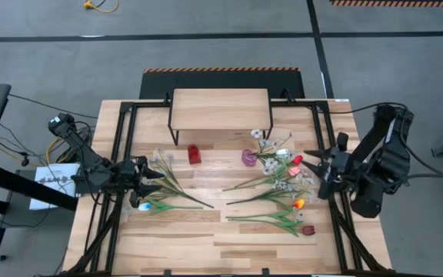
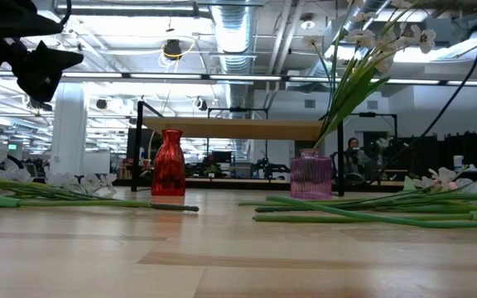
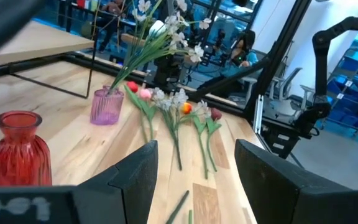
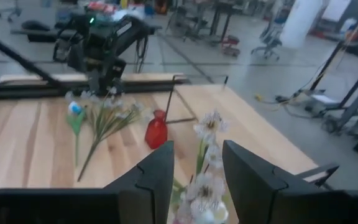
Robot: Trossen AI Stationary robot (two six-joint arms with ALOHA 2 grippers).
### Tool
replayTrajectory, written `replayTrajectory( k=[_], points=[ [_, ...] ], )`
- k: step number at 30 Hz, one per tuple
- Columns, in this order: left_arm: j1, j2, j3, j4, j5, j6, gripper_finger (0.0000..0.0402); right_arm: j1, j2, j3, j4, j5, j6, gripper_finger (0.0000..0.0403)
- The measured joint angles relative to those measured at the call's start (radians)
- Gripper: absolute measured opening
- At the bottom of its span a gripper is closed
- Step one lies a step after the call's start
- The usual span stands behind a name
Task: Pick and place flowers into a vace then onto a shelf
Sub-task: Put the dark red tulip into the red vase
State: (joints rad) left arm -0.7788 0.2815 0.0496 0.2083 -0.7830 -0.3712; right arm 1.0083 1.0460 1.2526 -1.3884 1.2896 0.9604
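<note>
The slatted wooden worktop (image 1: 206, 231) carries the shelf (image 1: 220, 106) at its far edge, a light-wood board on thin dark legs. In front of the shelf stand two small vases: a red vase (image 1: 194, 154) toward the left and a pink vase (image 1: 249, 158) toward the right, well apart from each other. The pink vase already holds a spray of small white blossoms (image 2: 363, 50), whose green stems lean out of its mouth toward the right arm's side.

The rest of the flowers lie flat on the worktop in two groups. A smaller bunch (image 1: 164, 188) lies on the left side, its stems fanning toward the middle. A larger scatter (image 1: 283, 192) lies on the right, with red, orange, dark red and white heads mixed among long green stems.

The left pincer (image 1: 146, 181) hovers well above the head end of the left bunch. In the left wrist view its two dark fingers (image 3: 135, 177) stand clearly apart with flower stems on the worktop showing between them, holding nothing.

The right pincer (image 1: 314, 163) sits over the right-hand scatter, near the pink vase. In the right wrist view white blossoms (image 4: 207, 168) show in the gap between its fingers (image 4: 157, 171), but whether the pincer is clamped on the stem cannot be told.
</note>
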Motion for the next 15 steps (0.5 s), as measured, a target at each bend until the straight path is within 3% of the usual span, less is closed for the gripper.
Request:
replayTrajectory(
  k=[7,15],
  points=[
    [0.0,0.0,0.0,-0.018,0.015,-0.078,0.0204,-0.096,0.021,0.0,0.149,0.011,-0.179,0.0128],
    [0.0,0.0,0.0,-0.017,0.008,-0.041,0.0204,-0.194,0.023,0.0,0.216,-0.189,-0.212,0.0128]
  ],
)
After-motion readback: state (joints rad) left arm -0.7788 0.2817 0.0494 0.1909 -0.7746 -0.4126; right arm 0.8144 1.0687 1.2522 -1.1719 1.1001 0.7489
